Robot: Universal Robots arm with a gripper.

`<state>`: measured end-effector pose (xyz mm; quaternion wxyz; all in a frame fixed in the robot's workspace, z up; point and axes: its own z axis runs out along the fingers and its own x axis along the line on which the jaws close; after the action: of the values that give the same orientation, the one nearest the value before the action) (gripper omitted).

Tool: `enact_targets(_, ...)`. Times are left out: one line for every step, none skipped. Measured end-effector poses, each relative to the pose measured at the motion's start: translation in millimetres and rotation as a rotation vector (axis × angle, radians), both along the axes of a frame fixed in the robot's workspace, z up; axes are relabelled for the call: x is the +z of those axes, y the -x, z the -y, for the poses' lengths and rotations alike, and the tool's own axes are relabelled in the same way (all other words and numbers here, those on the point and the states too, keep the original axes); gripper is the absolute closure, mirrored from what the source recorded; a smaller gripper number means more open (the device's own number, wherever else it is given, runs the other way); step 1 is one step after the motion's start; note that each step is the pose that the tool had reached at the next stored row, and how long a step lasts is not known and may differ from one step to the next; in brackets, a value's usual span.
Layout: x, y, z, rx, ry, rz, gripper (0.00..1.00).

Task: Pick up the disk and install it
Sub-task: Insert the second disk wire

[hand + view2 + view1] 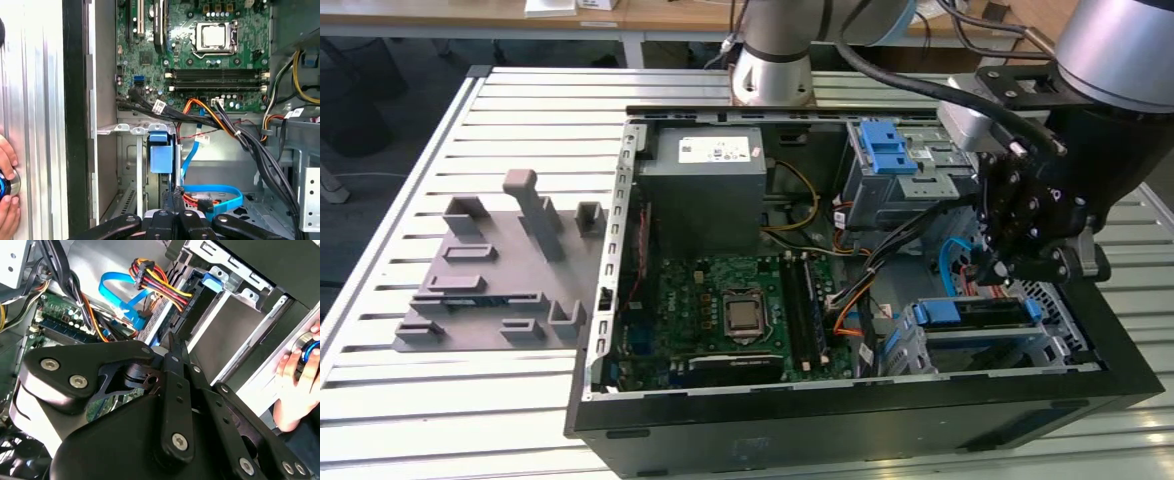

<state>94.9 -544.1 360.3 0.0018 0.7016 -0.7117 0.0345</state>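
The disk [971,312] sits in the drive cage at the front of the open computer case, on the exterior view's right; its blue carrier edge faces up. That blue carrier end [161,150] also shows in both wrist views, slotted between the cage's metal walls [212,281]. My gripper [991,272] hangs inside the case just above and behind the disk. Its two black fingers are pressed together with nothing between them [175,194], and their tips [172,342] point toward the cage. I cannot tell whether the tips touch the disk.
Motherboard [734,310], grey power-supply box [707,190] and a second cage with a blue latch [894,160] fill the case. Blue and orange cables [210,192] run near the fingers. A person's hand [6,180] rests on a round knob outside the case wall. A grey fixture [500,270] lies on the table.
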Motion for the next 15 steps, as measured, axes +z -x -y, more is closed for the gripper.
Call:
enact_targets(1.2,0.0,0.0,0.0,-0.0029,-0.0014,0.89)
enact_targets(2.9,0.0,0.0,0.0,-0.0051,-0.0026,0.89)
enact_targets(4.7,0.0,-0.1,0.0,-0.006,-0.0037,0.89)
enact_targets(6.5,0.0,-0.3,0.0,-0.0064,-0.0046,0.89)
enact_targets(7.7,0.0,-0.9,0.0,-0.0065,-0.0048,0.89)
enact_targets(8.6,-0.1,-1.7,0.0,-0.0067,-0.005,0.89)
enact_targets(9.2,-0.1,-2.4,0.0,-0.0067,-0.0052,0.89)
enact_targets(9.7,-0.1,-3.0,0.0,-0.0064,-0.0053,0.89)
enact_targets(9.8,-0.1,-3.7,0.0,-0.0064,-0.0057,0.89)
enact_targets(9.8,-0.1,-4.1,0.0,-0.0065,-0.0063,0.89)
enact_targets(9.8,0.0,-4.7,0.0,-0.0066,-0.0069,0.89)
enact_targets(9.8,-0.1,-5.1,0.0,-0.0063,-0.007,0.89)
enact_targets(9.9,-0.1,-5.7,0.0,-0.0053,-0.0071,0.89)
enact_targets(9.8,-0.1,-6.7,0.0,-0.0032,-0.0073,0.89)
enact_targets(9.9,-0.1,-7.6,0.0,-0.0021,-0.0075,0.89)
